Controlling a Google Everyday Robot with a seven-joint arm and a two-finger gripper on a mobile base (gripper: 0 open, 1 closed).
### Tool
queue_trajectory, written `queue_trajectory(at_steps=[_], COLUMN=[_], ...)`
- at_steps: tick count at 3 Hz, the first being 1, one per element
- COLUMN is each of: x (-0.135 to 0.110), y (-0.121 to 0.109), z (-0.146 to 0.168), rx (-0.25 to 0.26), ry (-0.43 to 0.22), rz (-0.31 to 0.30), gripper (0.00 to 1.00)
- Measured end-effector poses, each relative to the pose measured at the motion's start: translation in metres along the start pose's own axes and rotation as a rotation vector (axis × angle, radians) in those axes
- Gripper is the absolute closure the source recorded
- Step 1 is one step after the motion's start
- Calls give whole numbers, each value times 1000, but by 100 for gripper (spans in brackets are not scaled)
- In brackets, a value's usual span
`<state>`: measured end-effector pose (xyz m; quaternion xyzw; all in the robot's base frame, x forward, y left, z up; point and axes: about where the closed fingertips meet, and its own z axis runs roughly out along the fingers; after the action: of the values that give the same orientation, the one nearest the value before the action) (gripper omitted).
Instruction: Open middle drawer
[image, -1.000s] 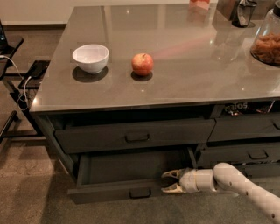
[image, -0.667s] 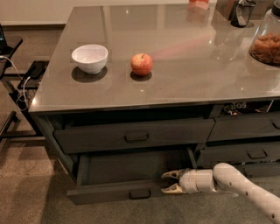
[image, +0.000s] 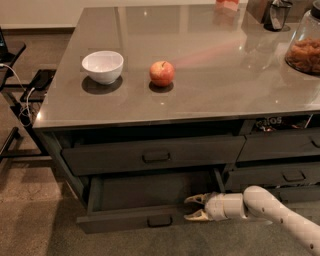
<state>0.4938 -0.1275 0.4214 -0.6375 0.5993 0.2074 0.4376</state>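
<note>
Dark grey middle drawer (image: 115, 223) stands pulled out from the table (image: 200, 100), its flat inside exposed. End effector (image: 194, 208) is at the right end of the drawer front with fingers (image: 193, 199) spread. One is above the front's top edge, one before the panel. Contact with the edge: cannot tell. Handle (image: 160, 220) lies just left, unheld. Arm (image: 280, 215) is cut off at lower right.

No text we can read. The only candidate is pale lettering on a packet (image: 265, 122) in the slot under the countertop (image: 210, 95), right side, and we can't make out the letters. The gripper (image: 194, 208) sits low at the right end of the pulled-out middle drawer (image: 120, 221), fingers spread.
</note>
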Motion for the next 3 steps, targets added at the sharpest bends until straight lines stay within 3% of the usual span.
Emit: queue_trajectory(at_steps=[1, 2, 3], x=[5, 4, 16], y=[9, 9, 30], z=[-3, -4, -14], rx=[-1, -1, 6], ry=[-20, -20, -27], rz=[-3, -3, 5], gripper=[35, 30, 47])
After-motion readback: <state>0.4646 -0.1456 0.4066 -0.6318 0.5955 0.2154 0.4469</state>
